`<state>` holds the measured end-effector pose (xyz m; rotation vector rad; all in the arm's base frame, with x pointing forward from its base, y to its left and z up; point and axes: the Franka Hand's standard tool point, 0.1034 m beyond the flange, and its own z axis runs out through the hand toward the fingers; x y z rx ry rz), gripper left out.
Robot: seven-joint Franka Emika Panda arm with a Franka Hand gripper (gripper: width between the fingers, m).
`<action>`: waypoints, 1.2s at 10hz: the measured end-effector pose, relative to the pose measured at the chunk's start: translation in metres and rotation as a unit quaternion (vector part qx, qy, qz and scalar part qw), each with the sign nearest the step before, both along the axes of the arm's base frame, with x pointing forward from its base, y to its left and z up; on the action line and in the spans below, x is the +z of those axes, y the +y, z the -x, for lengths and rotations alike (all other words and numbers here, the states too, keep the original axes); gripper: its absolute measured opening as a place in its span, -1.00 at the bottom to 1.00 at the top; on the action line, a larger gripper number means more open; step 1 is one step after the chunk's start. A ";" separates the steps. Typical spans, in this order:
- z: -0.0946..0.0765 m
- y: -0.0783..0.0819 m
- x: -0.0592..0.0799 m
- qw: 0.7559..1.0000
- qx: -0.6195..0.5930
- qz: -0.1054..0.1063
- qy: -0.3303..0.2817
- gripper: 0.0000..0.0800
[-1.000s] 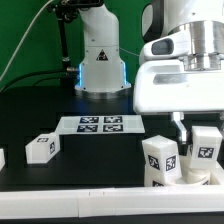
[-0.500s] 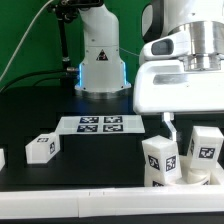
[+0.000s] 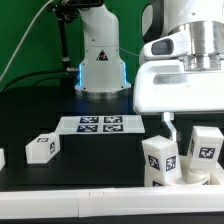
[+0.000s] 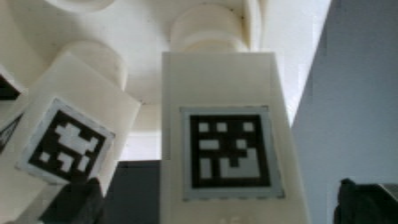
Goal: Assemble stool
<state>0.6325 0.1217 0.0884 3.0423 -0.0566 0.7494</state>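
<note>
Two white stool legs with black-and-white tags, one [image 3: 162, 160] and the other [image 3: 203, 146], stand upright at the exterior view's right. Part of the round white seat [image 3: 188, 181] shows beneath them. My gripper [image 3: 182, 126] hangs just behind and above these legs, open, with one finger [image 3: 168, 125] showing. In the wrist view a tagged leg [image 4: 228, 120] stands between my dark fingertips [image 4: 368, 205], and neither tip touches it. A second tagged leg [image 4: 71, 125] leans beside it. My gripper [image 4: 222, 208] holds nothing.
A loose tagged leg [image 3: 41, 147] lies on the black table at the exterior view's left. Another white part [image 3: 2, 157] is cut off by the left edge. The marker board [image 3: 100, 124] lies mid-table, with the arm's base [image 3: 100, 60] behind it.
The jaws were about half open a second ago and now stand wide open. The visible finger moved toward the exterior view's left. The legs and the arm have not shifted.
</note>
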 end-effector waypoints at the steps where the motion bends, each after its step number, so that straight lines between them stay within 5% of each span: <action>1: -0.001 -0.003 0.009 1.000 -0.004 -0.003 0.017 0.62; 3: -0.006 -0.011 0.014 0.999 -0.013 -0.004 0.036 0.62; 8: -0.006 -0.016 0.005 0.968 -0.064 -0.001 0.243 0.62; 12: -0.002 0.003 -0.004 0.973 -0.064 -0.009 0.223 0.62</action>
